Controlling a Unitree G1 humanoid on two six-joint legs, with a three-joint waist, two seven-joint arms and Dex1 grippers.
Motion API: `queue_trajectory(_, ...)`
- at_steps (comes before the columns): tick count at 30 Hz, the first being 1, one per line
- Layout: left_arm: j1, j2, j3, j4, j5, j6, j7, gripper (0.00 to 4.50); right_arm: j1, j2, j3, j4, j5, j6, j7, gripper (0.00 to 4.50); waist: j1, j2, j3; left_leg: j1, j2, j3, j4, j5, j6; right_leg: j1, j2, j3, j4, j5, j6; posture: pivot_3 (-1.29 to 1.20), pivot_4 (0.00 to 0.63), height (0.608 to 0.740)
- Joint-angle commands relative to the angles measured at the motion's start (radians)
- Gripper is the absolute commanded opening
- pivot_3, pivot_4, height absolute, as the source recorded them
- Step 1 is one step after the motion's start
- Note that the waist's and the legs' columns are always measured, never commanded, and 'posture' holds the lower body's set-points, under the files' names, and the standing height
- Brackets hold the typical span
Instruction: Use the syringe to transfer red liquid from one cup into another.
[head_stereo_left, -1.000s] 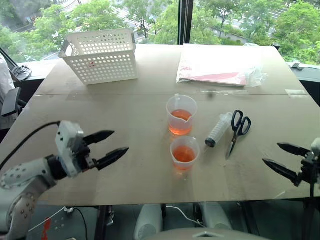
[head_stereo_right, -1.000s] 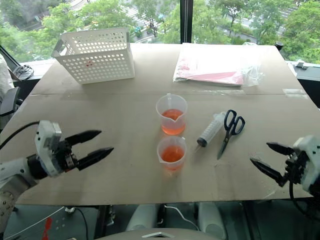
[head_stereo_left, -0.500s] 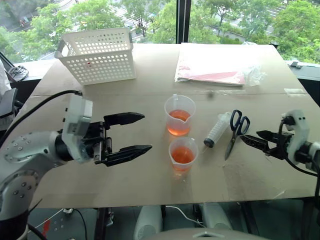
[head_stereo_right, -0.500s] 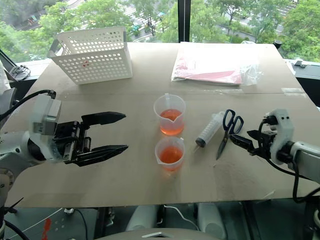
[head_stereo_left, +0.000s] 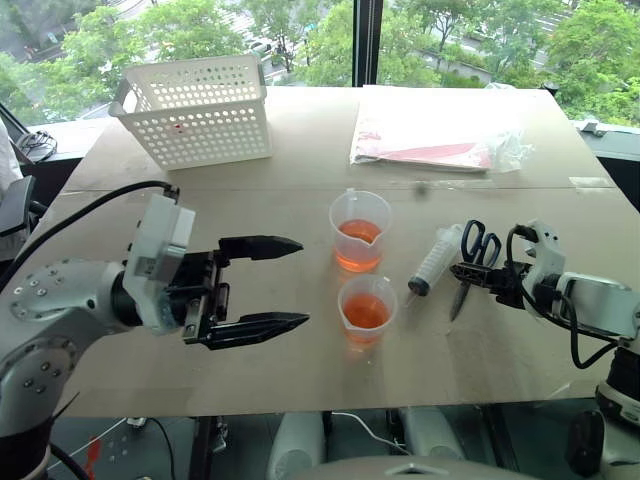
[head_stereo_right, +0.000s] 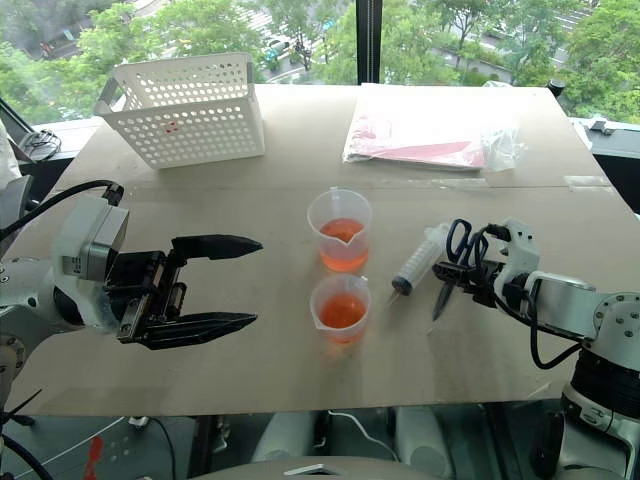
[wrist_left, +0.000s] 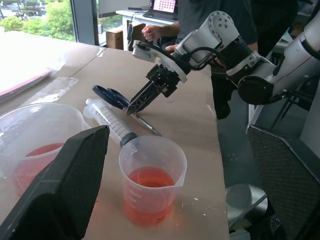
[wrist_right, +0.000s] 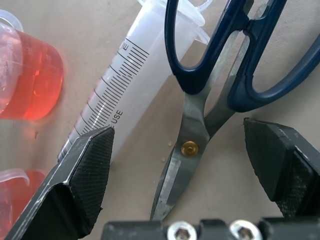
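The syringe (head_stereo_left: 435, 259) lies on the table right of the two cups, its dark tip towards me. Blue-handled scissors (head_stereo_left: 476, 250) lie just right of it. The taller spouted cup (head_stereo_left: 360, 231) and the shorter cup (head_stereo_left: 366, 309) in front of it both hold red liquid (head_stereo_left: 358, 250). My right gripper (head_stereo_left: 468, 276) is open, low over the scissors; in the right wrist view its fingers (wrist_right: 85, 170) straddle the scissors' pivot (wrist_right: 188, 147), one beside the syringe barrel (wrist_right: 120, 95). My left gripper (head_stereo_left: 302, 282) stands open and empty, left of the cups.
A white perforated basket (head_stereo_left: 200, 112) stands at the back left. A clear bag with pink sheets (head_stereo_left: 432, 130) lies at the back right. In the left wrist view a person (wrist_left: 215, 10) stands beyond the table's far side.
My right gripper has come in from the table's right edge, rolled over, and now hangs over the scissors and syringe. My left gripper rose and moved towards the cups, then held still.
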Motion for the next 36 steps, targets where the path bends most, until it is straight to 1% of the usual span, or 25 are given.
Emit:
queue_trajectory(1,0.046,0.01,0.061,-0.02,-0.007,-0.014,-0.028,4.5,0.006,-0.008,0.032,0.005,0.11,-0.062,-0.106,4.44,-0.001,0.0,0.0,0.0,0.0,0.0,0.0,0.0,0.0,0.0,0.0,0.0,0.0,0.0,0.0,0.0,0.15,0.74)
queue_trajectory(4,0.14,-0.01,0.114,-0.015,0.027,-0.055,-0.097,4.5,0.025,-0.018,0.075,0.014,0.152,-0.116,-0.186,4.44,-0.008,0.0,0.0,0.001,0.0,0.0,0.0,0.0,0.0,0.0,0.0,0.001,0.0,0.0,0.0,0.0,0.15,0.74)
queue_trajectory(8,0.183,-0.014,0.141,-0.018,0.027,-0.076,-0.121,4.5,0.051,-0.049,0.142,0.023,0.225,-0.205,-0.276,4.44,-0.005,-0.001,-0.001,0.001,0.001,0.0,-0.001,0.0,0.0,0.0,0.0,0.0,-0.001,0.0,0.0,0.0,0.15,0.74)
queue_trajectory(9,0.19,-0.014,0.149,-0.018,0.024,-0.078,-0.127,4.5,0.055,-0.055,0.158,0.028,0.235,-0.223,-0.293,4.05,-0.004,-0.001,-0.001,0.001,0.001,0.0,-0.001,0.0,0.0,0.0,0.0,0.0,-0.001,0.0,0.0,0.0,0.15,0.74)
queue_trajectory(10,0.197,-0.014,0.156,-0.018,0.024,-0.081,-0.133,4.5,0.059,-0.064,0.175,0.032,0.245,-0.238,-0.304,3.9,-0.004,-0.001,-0.001,0.001,0.001,0.0,0.0,0.0,0.0,0.0,0.0,0.0,-0.001,0.0,0.001,0.0,0.15,0.74)
queue_trajectory(11,0.203,-0.013,0.161,-0.017,0.025,-0.084,-0.139,4.5,0.064,-0.073,0.192,0.035,0.254,-0.253,-0.316,3.59,-0.003,-0.001,-0.001,0.001,0.001,-0.001,0.0,0.0,0.0,0.0,0.0,0.001,-0.001,-0.001,0.002,0.0,0.15,0.74)
queue_trajectory(13,0.206,-0.012,0.166,-0.01,0.03,-0.091,-0.142,4.5,0.071,-0.093,0.226,0.035,0.272,-0.278,-0.328,2.76,-0.003,-0.001,-0.001,0.001,0.001,-0.001,0.0,0.0,0.0,0.0,0.0,0.001,-0.001,-0.001,0.002,0.0,0.15,0.74)
queue_trajectory(16,0.204,-0.007,0.166,-0.006,0.031,-0.09,-0.136,4.5,0.079,-0.124,0.267,0.032,0.298,-0.315,-0.334,1.24,-0.003,-0.001,-0.001,0.001,0.002,-0.001,-0.001,0.0,0.0,0.0,0.0,0.001,-0.001,-0.001,0.001,0.0,0.15,0.74)
queue_trajectory(17,0.203,-0.004,0.164,-0.006,0.034,-0.087,-0.131,4.5,0.08,-0.134,0.282,0.031,0.305,-0.328,-0.336,0.8,-0.004,0.0,-0.001,0.001,0.002,-0.001,-0.001,0.0,0.0,0.0,0.0,0.001,-0.001,0.0,0.0,0.0,0.15,0.74)
queue_trajectory(18,0.203,0.002,0.161,-0.004,0.044,-0.083,-0.123,4.5,0.08,-0.144,0.296,0.03,0.309,-0.337,-0.333,0.48,-0.004,0.0,-0.001,0.001,0.002,-0.001,-0.001,0.0,0.0,0.0,0.0,0.002,-0.001,0.0,0.0,0.0,0.15,0.74)
queue_trajectory(19,0.202,0.009,0.159,0.003,0.045,-0.07,-0.112,4.5,0.077,-0.156,0.31,0.025,0.31,-0.344,-0.325,0.33,-0.003,0.0,-0.001,0.001,0.002,-0.002,-0.001,0.0,0.0,0.0,0.0,0.002,-0.001,0.0,0.0,0.0,0.15,0.74)
queue_trajectory(23,0.185,0.032,0.151,0.018,0.063,-0.044,-0.07,4.5,0.077,-0.202,0.347,0.004,0.324,-0.375,-0.297,0.27,0.006,-0.001,-0.001,0.0,0.003,-0.001,-0.001,0.0,0.0,0.0,-0.001,0.001,-0.002,-0.001,0.001,0.0,0.15,0.74)
queue_trajectory(26,0.16,0.056,0.137,0.025,0.05,-0.012,-0.045,4.5,0.081,-0.244,0.364,-0.018,0.315,-0.387,-0.268,0.27,0.006,-0.001,-0.001,0.0,0.003,-0.001,-0.001,0.0,0.0,0.0,-0.001,0.001,-0.003,-0.001,0.001,0.0,0.15,0.74)
queue_trajectory(30,0.117,0.052,0.126,0.039,0.037,0.002,-0.014,4.5,0.094,-0.296,0.369,-0.058,0.283,-0.411,-0.235,0.27,0.007,0.0,-0.001,-0.001,0.003,-0.001,-0.002,0.0,0.001,0.0,-0.001,0.001,-0.004,-0.001,0.001,0.0,0.15,0.74)
queue_trajectory(32,0.1,0.05,0.12,0.045,0.033,0.01,-0.004,4.5,0.109,-0.318,0.347,-0.08,0.279,-0.442,-0.231,0.27,0.009,0.0,-0.001,-0.001,0.003,-0.001,-0.002,0.0,0.001,0.0,-0.001,0.001,-0.005,0.0,0.0,0.0,0.15,0.74)
queue_trajectory(36,0.061,0.041,0.106,0.061,0.023,0.02,0.03,4.5,0.146,-0.416,0.281,-0.139,0.291,-0.475,-0.207,0.26,0.014,0.001,0.0,-0.002,0.002,-0.001,-0.002,-0.001,0.002,0.0,-0.002,0.002,-0.006,0.0,0.001,0.0,0.15,0.74)
